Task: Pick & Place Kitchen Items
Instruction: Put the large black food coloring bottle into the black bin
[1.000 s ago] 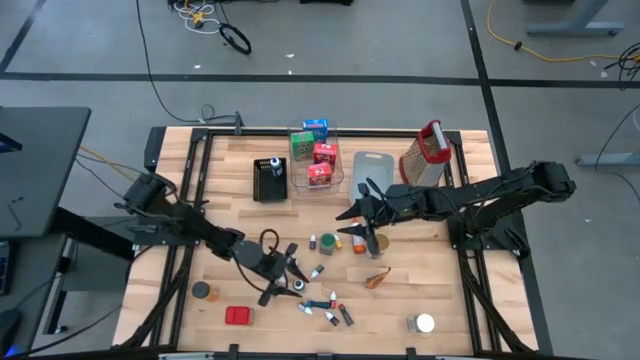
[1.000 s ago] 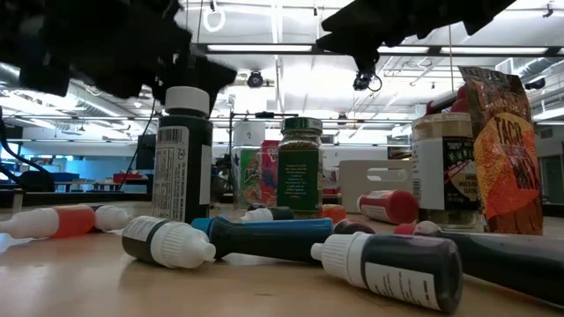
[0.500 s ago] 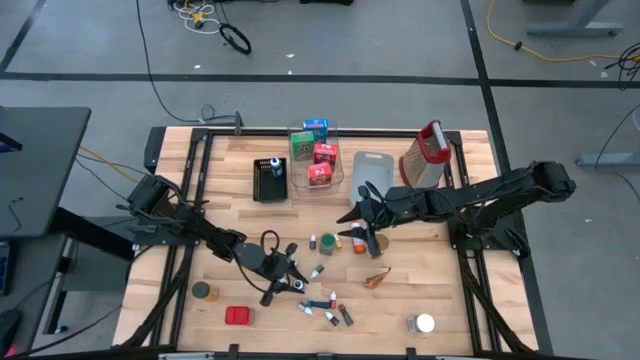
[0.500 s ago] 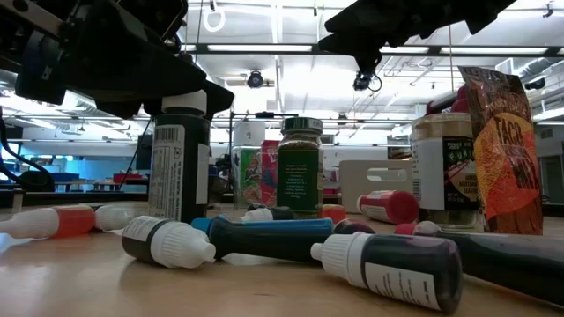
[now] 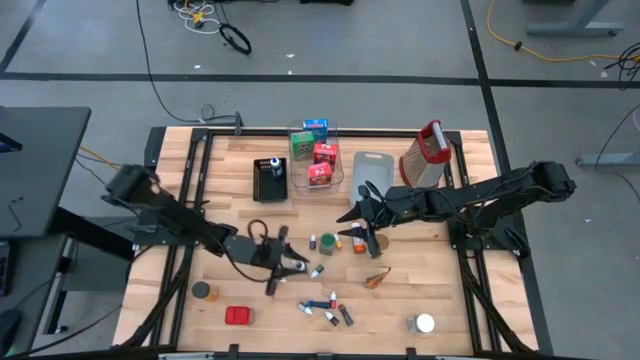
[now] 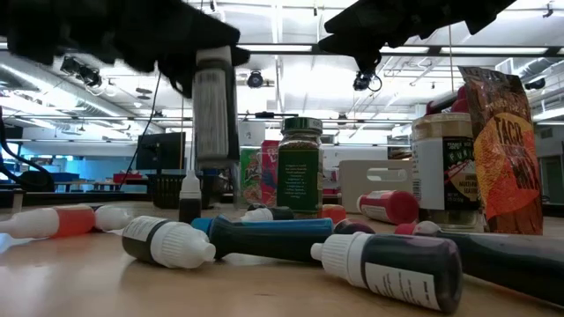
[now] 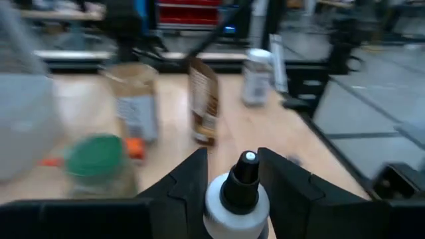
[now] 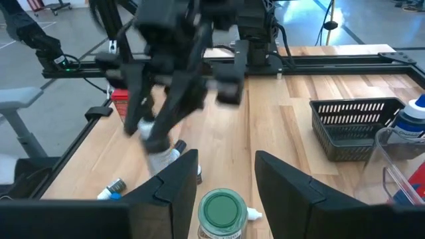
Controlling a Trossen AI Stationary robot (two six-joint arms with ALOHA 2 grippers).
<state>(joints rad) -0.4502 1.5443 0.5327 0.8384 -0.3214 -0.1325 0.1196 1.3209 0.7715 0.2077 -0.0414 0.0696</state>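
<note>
My left gripper [image 5: 287, 263] is near the table's middle front, shut on a small dark bottle [image 6: 211, 106] with a white collar and a black nozzle [image 7: 240, 189]. The bottle is up off the table. Several little coloured-cap bottles [image 5: 325, 305] lie on their sides on the wood just in front. My right gripper [image 5: 352, 228] hovers open right of centre, above the table. In the right wrist view a green-lidded jar [image 8: 222, 209] shows low between its fingers. In the low view that jar [image 6: 300, 167] stands on its base with little bottles lying in front of it. My left gripper pinches the dark bottle between its two fingers [image 7: 189, 182], one on each side just under the white collar [image 7: 226, 209]. The fingers come nearly level from the table's left side. The bottle hangs upright below them, its body [image 6: 211, 132] clear of the table.
At the back stand a black basket [image 5: 270, 180], a clear bin [image 5: 315, 160] with boxes, a grey-blue tray [image 5: 372, 165] and a grater [image 5: 425, 155]. Near the front are a can [image 5: 203, 291], a red box [image 5: 238, 316], an orange packet [image 5: 378, 277] and a white-lidded jar [image 5: 424, 323].
My left gripper has gone up with the dark bottle. The bottle stood on the table among the lying bottles a second ago; now it hangs clear of the wood, still upright.
</note>
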